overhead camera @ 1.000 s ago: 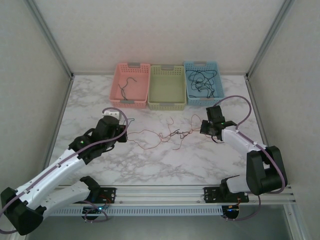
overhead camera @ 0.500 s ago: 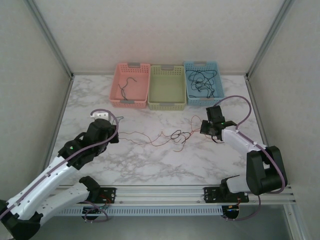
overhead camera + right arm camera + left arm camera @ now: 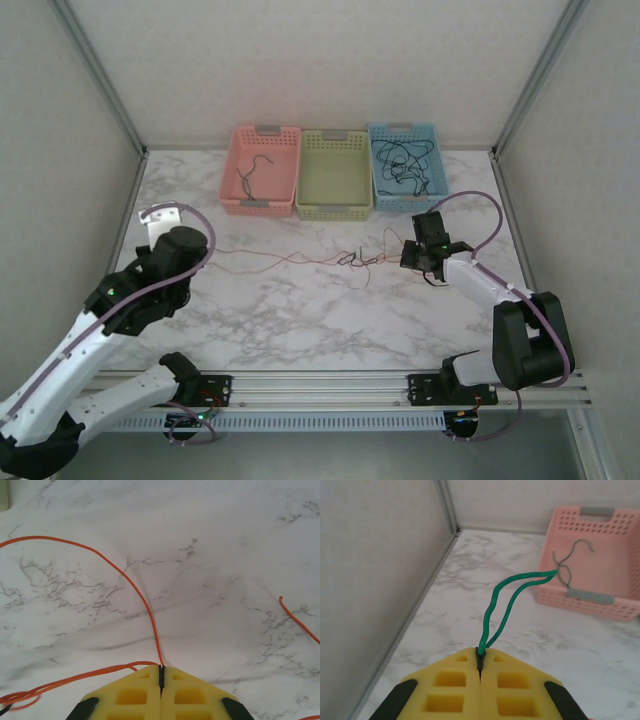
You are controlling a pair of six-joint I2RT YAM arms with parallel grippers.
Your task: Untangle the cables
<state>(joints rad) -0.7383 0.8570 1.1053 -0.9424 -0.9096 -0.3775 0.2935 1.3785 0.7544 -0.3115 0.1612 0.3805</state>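
Note:
The cables (image 3: 355, 260) are thin red, orange and dark wires in a small loose tangle at mid-table, with a long strand (image 3: 270, 260) running left to my left gripper (image 3: 190, 250). In the left wrist view that gripper (image 3: 481, 656) is shut on a doubled green wire (image 3: 507, 597) that leads off toward the pink basket. My right gripper (image 3: 408, 257) sits just right of the tangle. In the right wrist view it (image 3: 161, 670) is shut on an orange wire (image 3: 135, 587) curving away to the left. A loose orange end (image 3: 295, 617) lies at the right.
Three baskets stand along the back: pink (image 3: 255, 208) with a grey wire (image 3: 570, 555) inside, green (image 3: 334, 175) in the middle, and blue (image 3: 405, 200) with black cables (image 3: 400, 160). The left wall and its metal post (image 3: 447, 505) are close to my left gripper.
My left arm has swung left and back, pulling its wire taut. The loose tangle has stayed in about the same place, the strands to its left pulled straighter. The right arm has not moved.

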